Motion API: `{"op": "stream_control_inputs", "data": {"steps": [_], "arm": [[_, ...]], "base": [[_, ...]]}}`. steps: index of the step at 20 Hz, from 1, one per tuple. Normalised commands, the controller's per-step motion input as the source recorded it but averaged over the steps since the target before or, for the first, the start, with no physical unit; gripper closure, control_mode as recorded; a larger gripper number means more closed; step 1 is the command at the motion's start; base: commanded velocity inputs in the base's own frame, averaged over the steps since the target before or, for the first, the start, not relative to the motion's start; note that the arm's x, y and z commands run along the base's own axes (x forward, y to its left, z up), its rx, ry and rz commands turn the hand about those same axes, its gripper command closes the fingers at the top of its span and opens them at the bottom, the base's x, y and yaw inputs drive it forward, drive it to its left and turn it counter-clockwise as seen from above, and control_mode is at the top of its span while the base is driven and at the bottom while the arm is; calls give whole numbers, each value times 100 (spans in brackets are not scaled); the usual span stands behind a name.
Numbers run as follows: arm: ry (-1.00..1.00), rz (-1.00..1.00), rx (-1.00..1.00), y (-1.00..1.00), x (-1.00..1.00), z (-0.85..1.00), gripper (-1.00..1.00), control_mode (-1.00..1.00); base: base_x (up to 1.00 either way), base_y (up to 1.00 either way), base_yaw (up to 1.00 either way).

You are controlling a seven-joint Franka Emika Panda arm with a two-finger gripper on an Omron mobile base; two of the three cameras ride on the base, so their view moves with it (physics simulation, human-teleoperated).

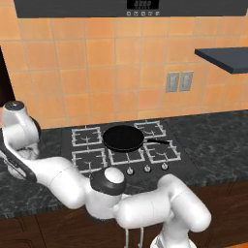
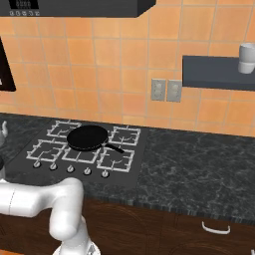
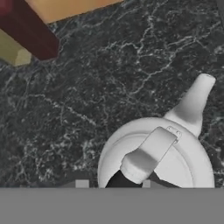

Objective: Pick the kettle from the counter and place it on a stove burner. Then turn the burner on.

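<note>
- Orange tiled wall behind dark marbled counter (image 2: 199, 164), brown cabinets below.
- Stove (image 1: 121, 145) set into counter, white grates, row of knobs (image 1: 146, 168) along its front edge.
- Black frying pan (image 1: 123, 138) sits mid-stove across the burners, handle pointing right.
- Grey shelf (image 2: 219, 72) on the wall at right with a white cup (image 2: 247, 58) on it; two wall outlets (image 2: 166, 90) just left of the shelf.
- Arm reaches far left, past the stove's left edge, low over the counter.
- Kettle (image 3: 183, 162) on the counter, seen from above in hand view, spout pointing up-right, handle arching across the lid.
- Gripper (image 3: 113, 183) directly over the kettle handle; fingers mostly hidden, can't tell if pinching or spread.
</note>
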Motion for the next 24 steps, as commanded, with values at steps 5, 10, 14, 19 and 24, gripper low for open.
{"op": "stream_control_inputs", "data": {"steps": [5,10,14,19,24], "arm": [[-48,0,-21,-82,-45,0,100,-100],[-20,-4,-3,-100,15,9,100,-100],[0,-3,30,-100,76,34,100,-100],[4,5,42,-100,63,20,100,-100],[3,1,21,-100,49,-5,100,-100]], "base": [[0,0,0],[0,0,0],[0,0,0],[0,0,0],[0,0,0]]}}
